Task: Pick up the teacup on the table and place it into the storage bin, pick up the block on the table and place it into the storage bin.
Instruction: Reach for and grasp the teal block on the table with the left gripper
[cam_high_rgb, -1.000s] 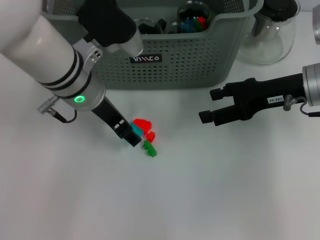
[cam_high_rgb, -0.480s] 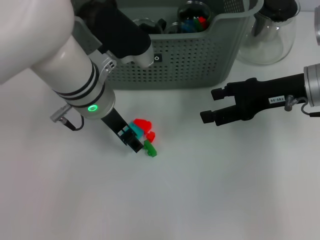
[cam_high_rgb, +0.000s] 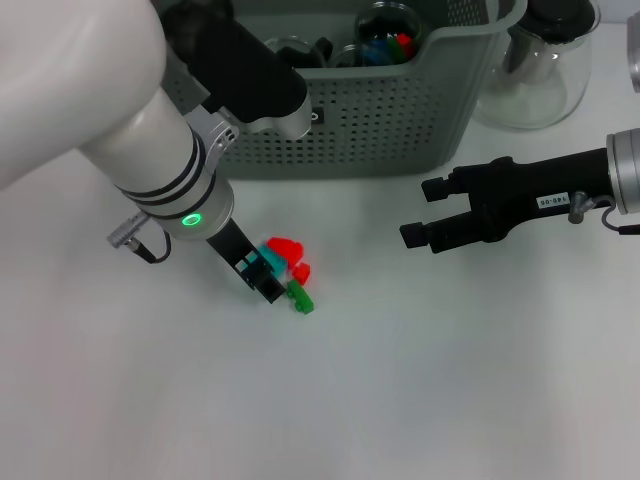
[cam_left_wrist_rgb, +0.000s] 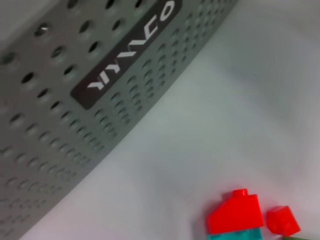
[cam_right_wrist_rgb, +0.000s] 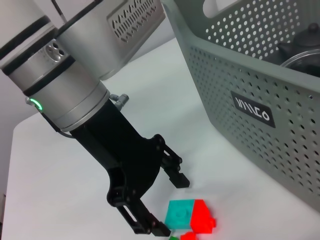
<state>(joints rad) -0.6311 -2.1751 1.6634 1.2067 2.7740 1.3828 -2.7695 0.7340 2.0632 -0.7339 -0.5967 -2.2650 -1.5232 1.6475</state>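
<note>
Fingers of the left hand (cam_high_rgb: 262, 277) stand apart, low over the white worktop (cam_high_rgb: 400, 380), bracketing the teal-and-red block (cam_right_wrist_rgb: 191, 215) — whether they touch it I cannot tell. A small red piece (cam_high_rgb: 300, 271) and a green piece (cam_high_rgb: 299, 297) lie just beside it. Behind stands the storage bin (cam_high_rgb: 400, 120), already holding a dark teacup (cam_right_wrist_rgb: 302, 42). The right hand (cam_high_rgb: 420, 213) hovers open — well apart, near a glass jug (cam_high_rgb: 535, 75).

Head view looks down from above; both wrist views sit low, sharing the storage bin (cam_high_rgb: 400, 120) wall.
</note>
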